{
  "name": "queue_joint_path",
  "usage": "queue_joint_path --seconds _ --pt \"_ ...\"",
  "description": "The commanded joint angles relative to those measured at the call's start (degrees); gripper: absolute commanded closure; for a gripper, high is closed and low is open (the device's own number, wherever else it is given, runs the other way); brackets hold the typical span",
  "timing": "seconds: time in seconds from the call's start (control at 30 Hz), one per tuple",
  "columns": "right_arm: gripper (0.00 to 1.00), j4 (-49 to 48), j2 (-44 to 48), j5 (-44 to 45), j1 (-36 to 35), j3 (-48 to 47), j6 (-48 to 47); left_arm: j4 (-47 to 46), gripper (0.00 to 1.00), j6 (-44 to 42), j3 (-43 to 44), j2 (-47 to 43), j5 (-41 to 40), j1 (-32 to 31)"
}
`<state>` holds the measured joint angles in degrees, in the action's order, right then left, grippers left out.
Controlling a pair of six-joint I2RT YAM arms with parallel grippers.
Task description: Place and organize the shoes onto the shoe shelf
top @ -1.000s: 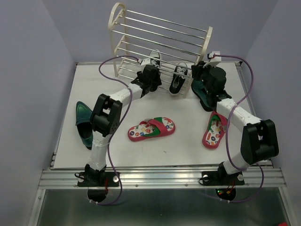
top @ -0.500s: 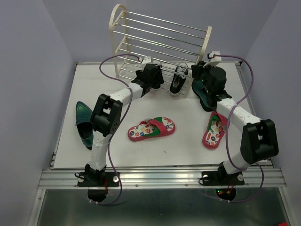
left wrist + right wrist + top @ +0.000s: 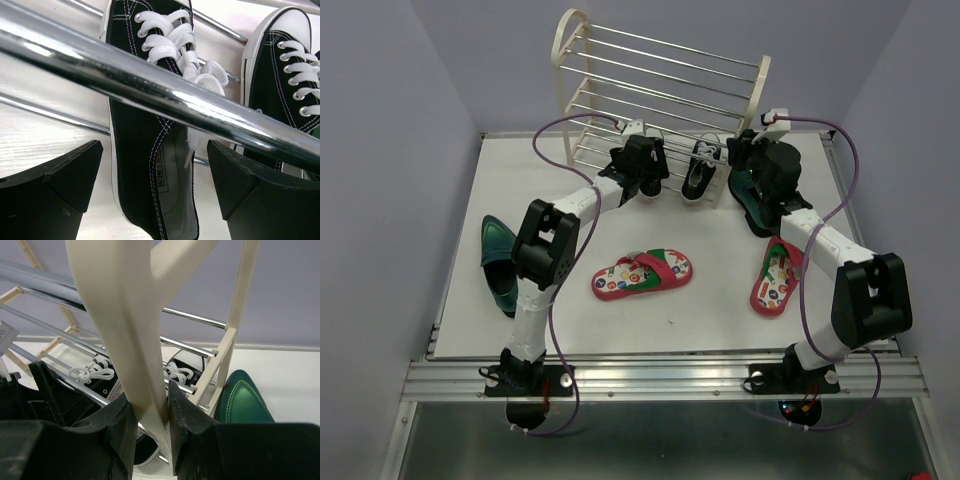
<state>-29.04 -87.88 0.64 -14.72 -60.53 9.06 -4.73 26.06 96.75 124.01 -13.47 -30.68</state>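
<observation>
The cream-white shoe shelf (image 3: 570, 40) stands at the back of the table. Two black canvas sneakers lie on its lowest rods, one (image 3: 150, 130) between my open left gripper's (image 3: 155, 185) jaws, the other (image 3: 282, 75) to its right; both show in the top view (image 3: 700, 165). My right gripper (image 3: 150, 415) is shut on the shelf's right side panel (image 3: 117, 315). One teal-green dress shoe (image 3: 498, 262) lies at the table's left, another (image 3: 242, 397) beside the shelf's right end. Two red flip-flops (image 3: 642, 272) (image 3: 776, 277) lie on the table.
A thick metal rod (image 3: 150, 85) of the shelf crosses the left wrist view just above the sneaker. The table's side walls stand close at left and right. My right arm's cable (image 3: 840, 170) loops over the back right corner.
My left gripper has opened wider around the left sneaker on the shelf's lowest rods. The right gripper has held still on the side panel.
</observation>
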Motion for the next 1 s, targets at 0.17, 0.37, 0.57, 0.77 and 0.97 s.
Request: queue_joint_path --seconds 0.17,0.37,0.57,0.77,0.97 --pt "0.97 4.6 0.1 -5.3 -1.9 0.3 7.2 -3.5 0.01 -7.7 -5.8 -8.8 8.3 0.4" --pt "0.99 5.2 -0.1 -6.5 -1.9 -0.4 6.3 -2.9 0.01 -10.4 -11.6 -12.4 11.5 0.4" --pt "0.99 5.3 -0.2 -7.1 -1.9 -0.4 6.9 0.7 0.01 -10.9 -13.9 -13.2 9.8 0.3" --pt "0.99 5.2 -0.4 -6.3 -1.9 0.1 7.7 0.7 0.01 -9.9 -16.6 -15.1 8.6 0.3" --pt "0.99 5.4 0.6 -3.9 -1.9 0.5 8.2 0.8 0.01 -10.5 -18.4 -20.3 9.3 0.2"
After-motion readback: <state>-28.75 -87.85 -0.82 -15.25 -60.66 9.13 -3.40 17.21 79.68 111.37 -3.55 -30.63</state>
